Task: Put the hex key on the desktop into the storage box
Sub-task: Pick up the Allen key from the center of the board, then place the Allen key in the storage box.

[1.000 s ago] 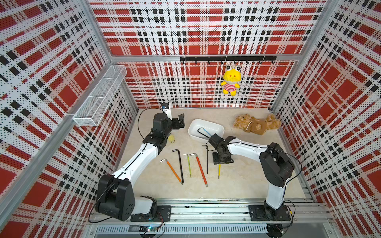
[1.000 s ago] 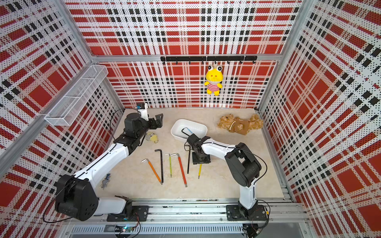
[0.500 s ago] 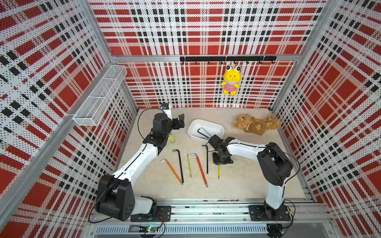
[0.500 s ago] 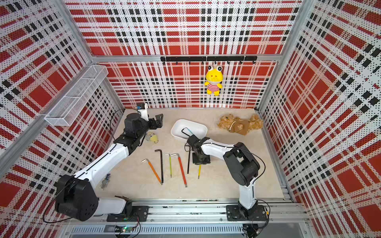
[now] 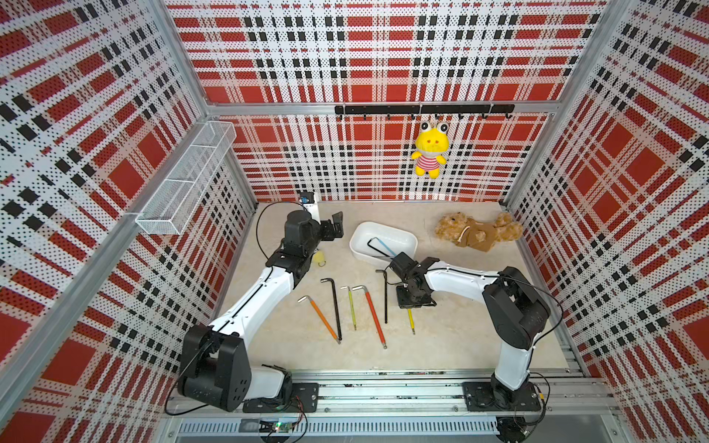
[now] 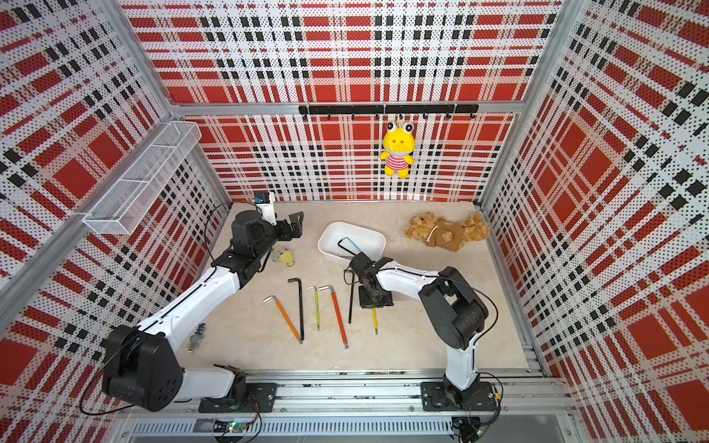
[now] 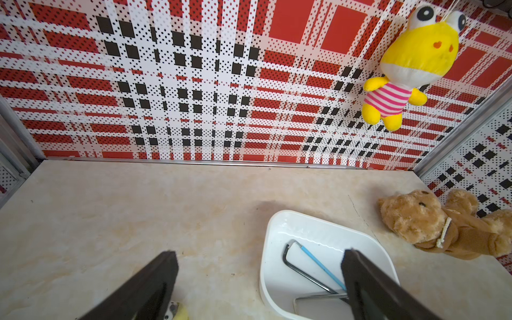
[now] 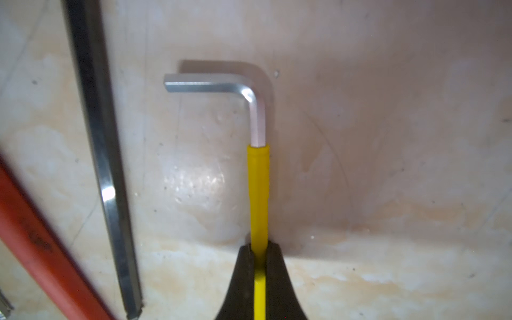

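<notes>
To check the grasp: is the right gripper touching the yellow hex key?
Touching. Right wrist view: right gripper pinches the yellow hex key, no gap either side.

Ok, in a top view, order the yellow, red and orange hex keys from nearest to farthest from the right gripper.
1. yellow hex key: clamped in the right gripper itself.
2. red hex key: lying on the desktop, to the gripper's left.
3. orange hex key: farther left still.

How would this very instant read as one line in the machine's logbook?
right tool: shut on yellow hex key | left tool: open, empty | storage box: hex keys inside | desktop: five more keys
</notes>
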